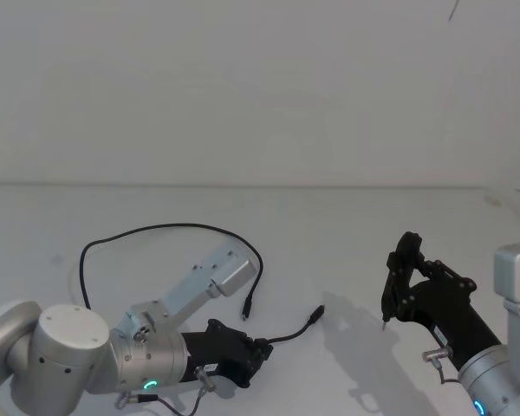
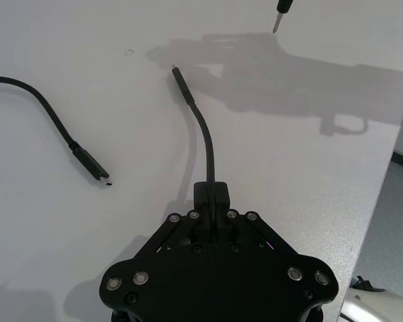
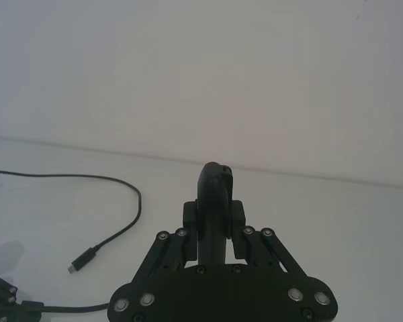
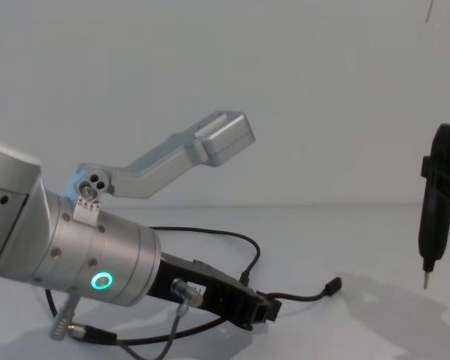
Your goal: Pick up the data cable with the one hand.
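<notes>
One data cable (image 1: 169,227), limp and light by its look, loops over the bench (image 1: 347,234) at lower left, the left pincer (image 1: 260,353) clamped on it near a plug. At lower right, the right pincer (image 1: 406,286) grips a pen tool (image 4: 433,214).

Right claw (image 3: 215,218) clamped on black pen tool (image 3: 215,181); data cable (image 3: 140,203) curving over white table (image 3: 322,221).

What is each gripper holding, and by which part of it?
The left gripper pinches the data cable near one end, behind the plug. The right gripper grips a pen-shaped tool by its body, tip free.
</notes>
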